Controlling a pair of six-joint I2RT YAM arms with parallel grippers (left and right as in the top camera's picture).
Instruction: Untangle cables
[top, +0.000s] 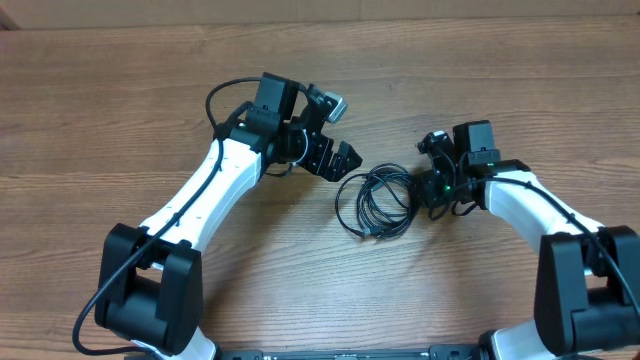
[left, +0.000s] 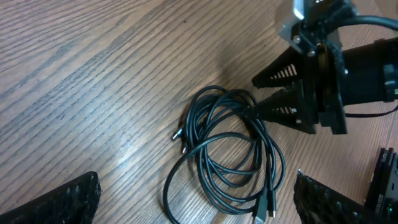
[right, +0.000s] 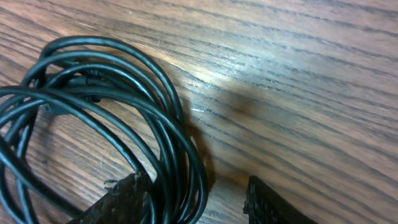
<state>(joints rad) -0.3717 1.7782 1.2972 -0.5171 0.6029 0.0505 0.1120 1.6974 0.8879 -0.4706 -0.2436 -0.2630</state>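
1. Overhead view: the cables (top: 375, 200) lie as one flat coil in the middle of the counter (top: 150, 90), between the two arms. No strand is pulled free, so by my reading the untangling has hardly begun and nearly all of it is left.
2. Left claw (top: 335, 160) hangs just beside the coil's far-left edge with its jaws spread wide. It holds nothing and touches no strand.
3. Right claw (left: 254, 94) is at the coil's right edge, jaws half apart, straddling several strands.
   - On the right wrist view the strands run against one finger (right: 124, 199).
   - Bare wood shows between them and the other finger, so I judge them straddled, not yet pinched.
4. Seen from above, the coil is nearly round.
   - On the left wrist view it reads as an oval whose long axis runs from the right claw's end toward the picture's lower edge.
   - Its loops overlap and cross several times.
5. Two small plugs (left: 180, 141) poke out of the coil's side toward bare wood, and a flat plug (left: 261, 215) lies at the near end.
6. Left to do, as I judge it: take hold of one strand or plug and draw it out of the loops.
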